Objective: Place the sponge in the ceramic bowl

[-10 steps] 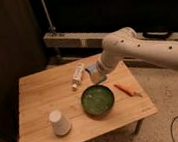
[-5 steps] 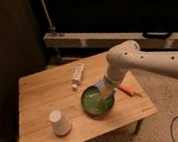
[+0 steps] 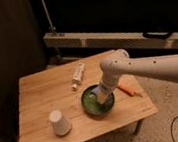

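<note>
The ceramic bowl (image 3: 89,105), green inside with a dark rim, sits on the wooden table (image 3: 38,96) right of its middle. My white arm comes in from the right and bends down towards the bowl. The gripper (image 3: 103,96) is above the bowl, over its right half. A small pale block, the sponge (image 3: 104,100), shows at the gripper's tip well above the bowl's floor. Whether it is held or lying loose cannot be made out.
A white tube (image 3: 78,73) lies behind the bowl to its left. An orange stick (image 3: 127,90) lies just right of the bowl near the table's right edge. A white upturned cup (image 3: 59,122) stands at the front left. A dark cabinet stands left of the table.
The arm has swung from behind the bowl, near the tube, to over the bowl, and has come down towards it with the pale block at its tip.
</note>
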Robot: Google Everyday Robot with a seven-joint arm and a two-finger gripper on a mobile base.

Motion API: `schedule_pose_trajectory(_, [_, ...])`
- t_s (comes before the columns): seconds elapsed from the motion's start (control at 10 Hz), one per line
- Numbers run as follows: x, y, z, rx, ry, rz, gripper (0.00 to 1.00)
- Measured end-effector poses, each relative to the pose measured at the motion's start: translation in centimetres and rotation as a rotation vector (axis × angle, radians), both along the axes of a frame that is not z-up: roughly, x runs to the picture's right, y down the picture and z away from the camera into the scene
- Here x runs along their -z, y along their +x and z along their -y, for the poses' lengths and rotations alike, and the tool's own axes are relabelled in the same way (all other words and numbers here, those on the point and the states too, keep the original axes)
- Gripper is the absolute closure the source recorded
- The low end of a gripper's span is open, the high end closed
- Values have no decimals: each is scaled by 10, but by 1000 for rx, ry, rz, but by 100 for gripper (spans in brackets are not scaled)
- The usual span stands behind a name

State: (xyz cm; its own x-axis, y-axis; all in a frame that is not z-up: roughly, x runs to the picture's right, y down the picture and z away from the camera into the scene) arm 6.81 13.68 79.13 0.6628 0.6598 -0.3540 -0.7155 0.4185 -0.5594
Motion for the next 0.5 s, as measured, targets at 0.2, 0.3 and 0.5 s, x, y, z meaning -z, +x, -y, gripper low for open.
schedule_pose_trajectory(0.2, [-12, -9, -13, 0, -40, 5, 20])
schedule_pose_trajectory(0.3, [-15, -14, -18, 2, -54, 9, 20])
schedule_pose_trajectory(0.5, [-17, -16, -22, -5, -70, -2, 20])
